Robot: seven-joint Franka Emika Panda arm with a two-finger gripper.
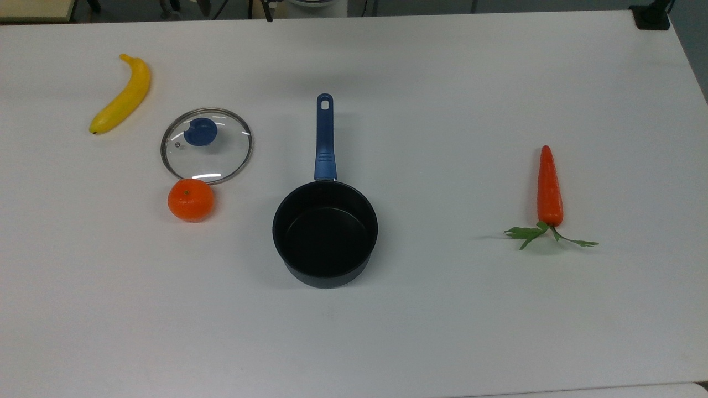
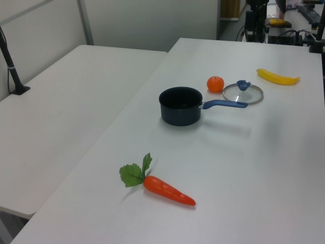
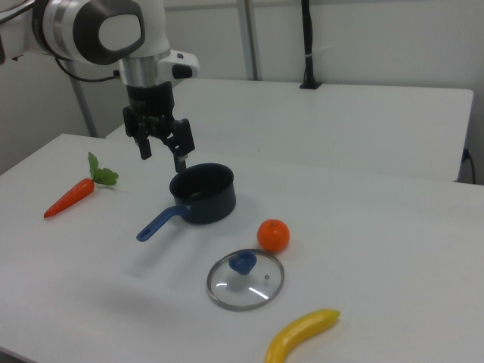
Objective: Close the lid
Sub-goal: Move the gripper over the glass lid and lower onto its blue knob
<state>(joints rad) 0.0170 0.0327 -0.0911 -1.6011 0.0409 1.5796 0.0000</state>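
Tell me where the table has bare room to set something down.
Widest bare patch: between the black saucepan and the orange carrot. The white table's whole near edge in the top view is bare too. Crowded: the top view's left, where yellow banana, glass lid and orange tangerine cluster.

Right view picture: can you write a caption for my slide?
Open end effector hangs above the table; lid lies beside the empty pan.

White rounded arm (image 3: 98, 30) ends in black 2-finger gripper (image 3: 161, 153).
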